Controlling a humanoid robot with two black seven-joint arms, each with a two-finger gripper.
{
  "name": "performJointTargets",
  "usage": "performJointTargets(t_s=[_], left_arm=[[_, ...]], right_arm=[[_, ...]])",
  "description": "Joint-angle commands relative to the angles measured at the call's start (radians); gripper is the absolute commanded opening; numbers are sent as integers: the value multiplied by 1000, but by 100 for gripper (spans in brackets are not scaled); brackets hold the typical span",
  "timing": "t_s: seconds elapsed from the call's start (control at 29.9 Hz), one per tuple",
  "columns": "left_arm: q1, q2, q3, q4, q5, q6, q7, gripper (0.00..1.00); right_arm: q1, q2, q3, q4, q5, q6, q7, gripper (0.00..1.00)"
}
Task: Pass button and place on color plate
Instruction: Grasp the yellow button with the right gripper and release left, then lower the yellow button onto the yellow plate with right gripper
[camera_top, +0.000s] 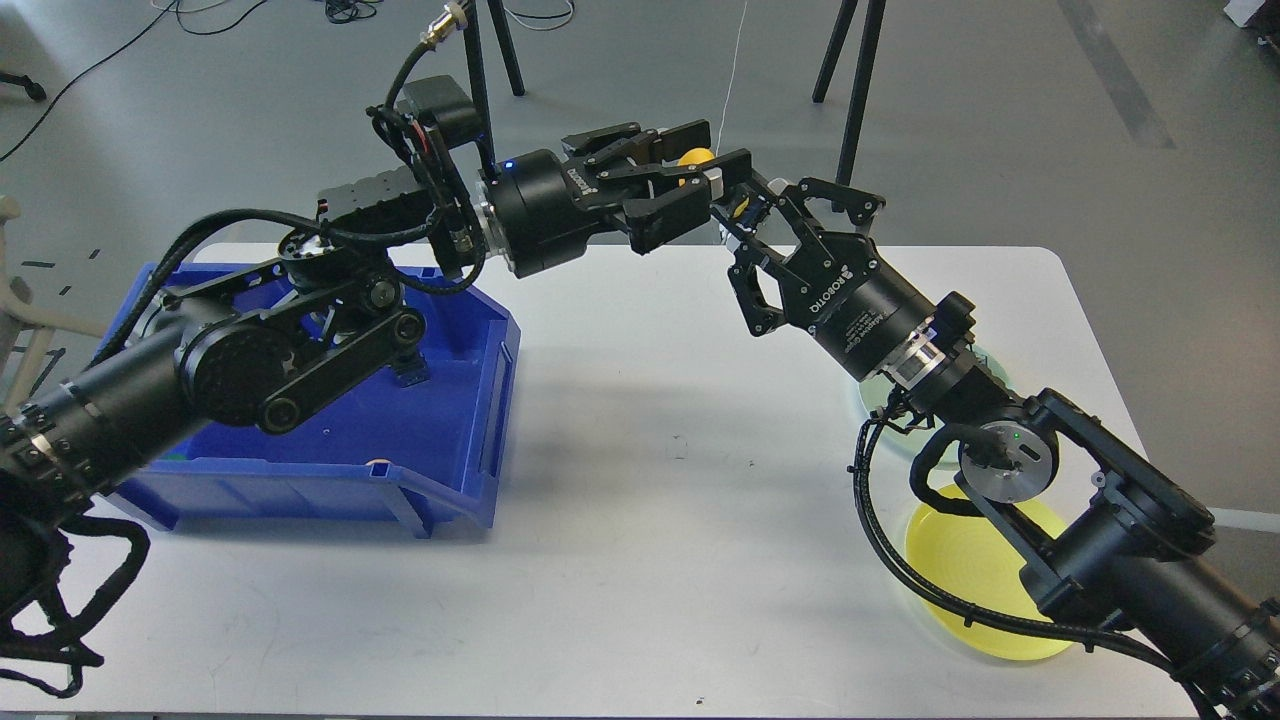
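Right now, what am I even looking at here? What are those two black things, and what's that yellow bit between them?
You are looking down from the robot's own head at its two black arms over a white table. Each arm ends in a two-finger claw. The left gripper holds a yellow button, and the right gripper has its fingers at the same piece, as if taking it over. Whether it grips yet, I cannot tell. On the table sit a blue bin, a yellow plate and a pale green plate mostly hidden behind the right arm.
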Motion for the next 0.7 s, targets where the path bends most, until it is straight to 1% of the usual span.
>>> performJointTargets(t_s=[0.0,0.03,0.07,0.1,0.23,0.33,0.4,0.5,0.57,0.67], left_arm=[[0,0,-1,1,-21,-1,1,83],[-1,0,-1,1,-50,-1,1,87],[-1,2,-3,7,-98,-1,2,95],[-1,2,-4,10,-153,-1,4,100],[-1,9,-33,33,-458,-10,4,100],[-11,11,-50,79,-665,-27,11,100],[-14,12,-60,105,-789,-56,19,100],[-14,9,-81,137,-967,-121,47,100],[-12,5,-92,160,-1050,-142,70,100],[-11,2,-125,217,-1179,-149,132,100]], right_arm=[[0,-4,1,1,1,1,0,20],[0,-6,1,2,1,1,0,20],[-3,-10,3,5,1,1,0,20],[-5,-18,6,8,2,1,0,20],[-17,-110,34,13,2,1,-1,20],[-24,-228,41,33,2,1,-1,19],[-43,-320,43,57,2,1,0,19],[-89,-480,41,100,1,0,0,19],[-139,-574,41,119,1,0,0,19],[-218,-695,37,143,-13,9,6,18]])
